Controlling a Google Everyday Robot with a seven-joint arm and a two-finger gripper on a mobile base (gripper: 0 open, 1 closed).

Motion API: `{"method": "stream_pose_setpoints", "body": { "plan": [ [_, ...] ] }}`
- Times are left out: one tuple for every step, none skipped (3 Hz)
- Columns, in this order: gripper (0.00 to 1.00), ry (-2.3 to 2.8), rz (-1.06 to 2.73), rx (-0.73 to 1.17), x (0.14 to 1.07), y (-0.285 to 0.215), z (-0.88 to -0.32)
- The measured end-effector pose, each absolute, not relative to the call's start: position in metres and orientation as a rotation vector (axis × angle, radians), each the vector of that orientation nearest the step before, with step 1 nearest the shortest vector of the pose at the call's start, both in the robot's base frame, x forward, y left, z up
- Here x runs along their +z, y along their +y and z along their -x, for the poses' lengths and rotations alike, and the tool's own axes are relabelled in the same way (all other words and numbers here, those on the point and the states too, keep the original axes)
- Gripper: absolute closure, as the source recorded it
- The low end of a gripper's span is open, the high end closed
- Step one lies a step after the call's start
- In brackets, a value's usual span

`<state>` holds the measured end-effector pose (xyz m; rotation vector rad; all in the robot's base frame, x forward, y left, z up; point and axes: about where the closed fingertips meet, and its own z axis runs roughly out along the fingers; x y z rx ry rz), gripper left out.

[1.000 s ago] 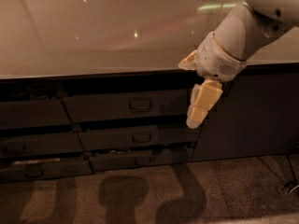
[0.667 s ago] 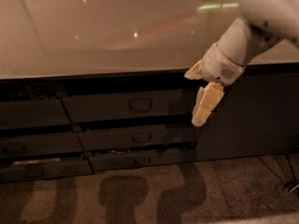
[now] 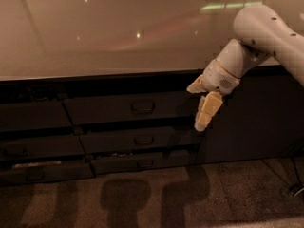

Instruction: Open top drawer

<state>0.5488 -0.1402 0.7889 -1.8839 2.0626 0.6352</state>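
Note:
The top drawer (image 3: 109,109) is the widest dark grey front just under the counter edge, with a small loop handle (image 3: 142,107) at its middle. Only its flat front shows; no interior is visible. My gripper (image 3: 197,106) hangs from the white arm (image 3: 266,27) that comes in from the upper right. It is in front of the drawer's right end, to the right of the handle and apart from it. Its tan fingers (image 3: 208,109) are spread apart and hold nothing.
A glossy pale counter (image 3: 114,37) runs across the top. Two narrower drawers (image 3: 142,140) sit below the top one, more drawer fronts (image 3: 33,118) to the left, and a dark cabinet door (image 3: 251,122) to the right. The speckled floor (image 3: 152,198) shows shadows.
The arm's upper links have swung lower. The gripper has stayed near the right end of the top drawer, shifting only slightly. The drawer has not moved.

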Motion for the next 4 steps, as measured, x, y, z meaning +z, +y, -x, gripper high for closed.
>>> {"method": "stream_pose_setpoints", "body": {
  "plan": [
    [0.0, 2.001, 1.925, 0.526, 0.788, -0.135, -0.537],
    [0.0, 1.816, 2.048, 0.35, 0.772, -0.118, -0.501],
    [0.0, 1.816, 2.048, 0.35, 0.772, -0.118, -0.501],
    [0.0, 1.811, 2.061, 0.429, 0.765, -0.116, -0.503]
  ]
}}
